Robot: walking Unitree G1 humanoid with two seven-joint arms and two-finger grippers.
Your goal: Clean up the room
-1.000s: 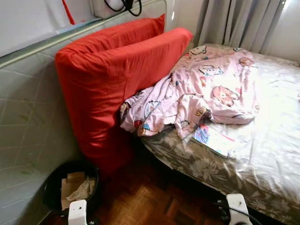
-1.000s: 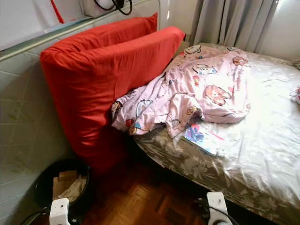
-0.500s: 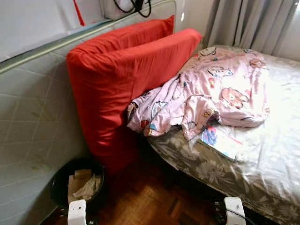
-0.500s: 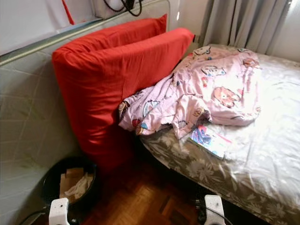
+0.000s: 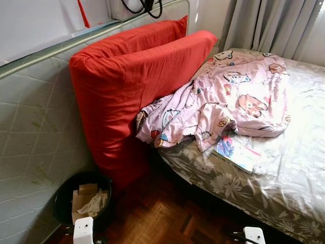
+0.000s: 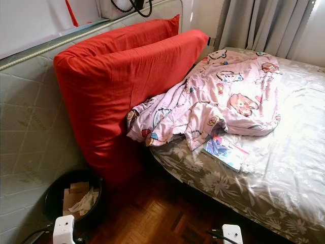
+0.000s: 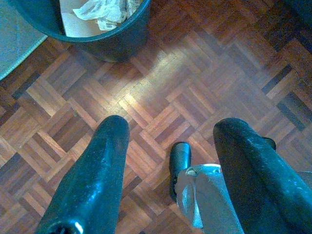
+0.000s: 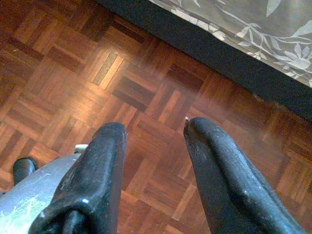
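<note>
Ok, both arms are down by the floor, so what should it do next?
Probably step closer to the bed and raise the right gripper toward the crumpled pink cartoon-print blanket: it hangs off the grey floral mattress edge, and both grippers hang open, holding nothing.

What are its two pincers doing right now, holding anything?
Left pincer: open, empty, hanging over the wooden floor.
Right pincer: open, empty, also above the floor.

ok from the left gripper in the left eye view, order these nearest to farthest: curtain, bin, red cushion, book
1. bin: on the floor right beside the left gripper, which hangs low with jaws open.
2. red cushion: upright just behind the bin, against the mattress.
3. book: on the bed, off to the right.
4. curtain: at the far end.
</note>
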